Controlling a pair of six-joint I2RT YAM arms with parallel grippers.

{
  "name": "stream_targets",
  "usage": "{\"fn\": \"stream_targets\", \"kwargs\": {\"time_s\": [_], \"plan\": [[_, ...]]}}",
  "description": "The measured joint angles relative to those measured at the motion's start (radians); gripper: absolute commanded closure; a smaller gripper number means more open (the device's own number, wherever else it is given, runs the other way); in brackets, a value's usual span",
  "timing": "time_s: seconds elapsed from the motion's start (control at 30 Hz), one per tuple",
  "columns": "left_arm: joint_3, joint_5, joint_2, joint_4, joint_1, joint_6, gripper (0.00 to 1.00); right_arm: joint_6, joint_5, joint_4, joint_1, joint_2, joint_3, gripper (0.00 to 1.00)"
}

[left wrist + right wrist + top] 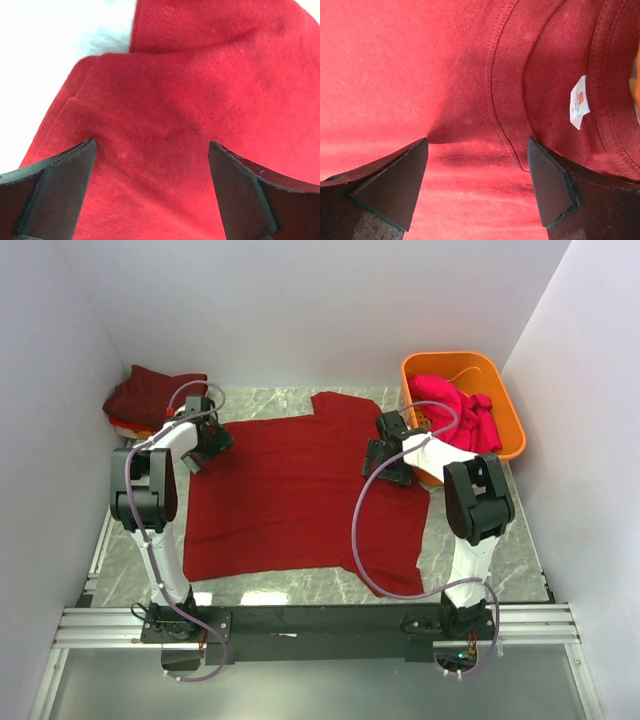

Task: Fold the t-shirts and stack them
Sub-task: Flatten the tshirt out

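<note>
A wide dark red cloth t-shirt is seen spread flat across the middle of the grey marble-patterned table, well apart from the other garments. The left gripper is held over the shirt's far left corner, and its two dark fingers are shown spread wide, with nothing caught between them. Beneath them, only red fabric is visible. A soft crease runs across it, and the pale table surface shows past the cloth's edge at upper left.

The right gripper is poised over the shirt's far right part. Its jaws are likewise parted and nothing is gripped. A curved stitched seam and a small white label can be made out on the cloth ahead of that gripper. Whether either gripper's fingertips are touching the fabric cannot be told.

At the far left corner, a rumpled heap of maroon cloth shirts is seen just beyond the left gripper. At the far right, a bright magenta-pink shirt is bundled inside the orange plastic tub.
</note>
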Motion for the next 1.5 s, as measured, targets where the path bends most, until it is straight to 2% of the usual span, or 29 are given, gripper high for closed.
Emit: {"fn": "stream_targets", "kwargs": {"time_s": [0.37,0.6,0.77,0.97,1.2,1.5], "plan": [[0.071,0.055,0.003,-0.069,-0.017,0.053,0.01,0.007,0.027,-0.011,0.001,-0.041,-0.055,0.13],[0.251,0.031,0.016,-0.103,-0.017,0.082,0.01,0.007,0.041,-0.012,0.001,-0.048,-0.067,0.13],[0.41,-0.01,0.136,-0.096,-0.016,0.106,0.01,0.006,0.042,-0.008,0.001,-0.063,-0.087,0.13],[0.423,-0.035,0.272,-0.089,-0.014,0.135,0.01,0.002,0.044,-0.01,0.0,-0.065,-0.093,0.13],[0.463,-0.03,0.311,-0.047,-0.014,0.149,0.01,-0.004,0.045,-0.006,0.0,-0.082,-0.117,0.13],[0.763,-0.026,0.491,-0.09,-0.012,0.173,0.01,-0.01,0.053,-0.008,0.0,-0.096,-0.136,0.12]]}}
